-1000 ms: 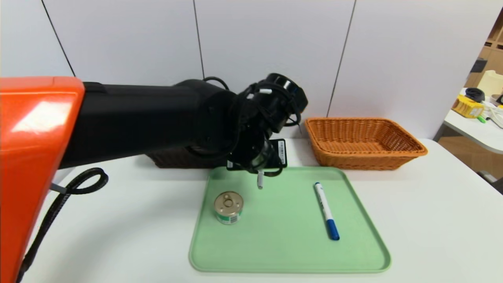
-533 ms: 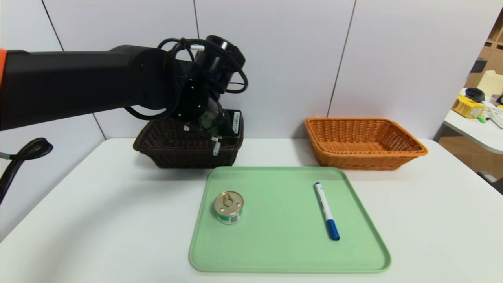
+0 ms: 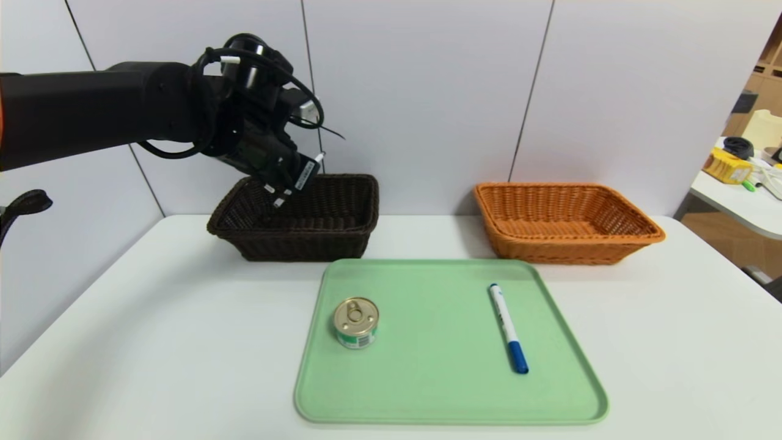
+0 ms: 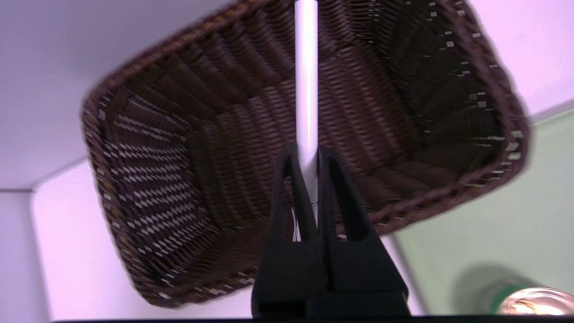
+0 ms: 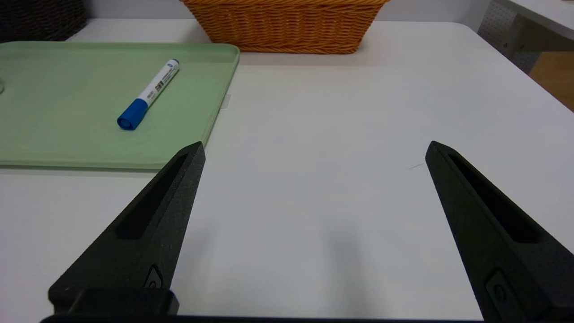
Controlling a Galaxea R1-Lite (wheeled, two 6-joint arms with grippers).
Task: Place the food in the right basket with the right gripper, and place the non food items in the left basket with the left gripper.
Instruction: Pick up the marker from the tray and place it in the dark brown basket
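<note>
Right now I am parking my right fingers (image 5: 314,233) low over the bare white surface (image 3: 153,342), spread wide and holding nothing, just beside the green tray (image 3: 452,397). On that tray the can (image 3: 355,322) is sitting upright near its left side and the blue-capped marker (image 3: 507,327) is lying well apart on the right. Beyond the tray, my left fingers (image 4: 308,154) are pinching the thin white pen (image 4: 306,80) by one end, poised above the dark basket (image 3: 244,235), and the pen is slanting up toward the back wall.

To do this drop well, I judge I should be bringing the pen lower and nearer the basket's middle before letting go, so it does not bounce off the rim or roll out.

The orange basket (image 3: 629,241) is standing at the back right, with nothing visible inside. Behind both baskets a pale panelled wall (image 3: 427,91) is rising, and another cluttered table (image 3: 742,195) is showing at the far right.
</note>
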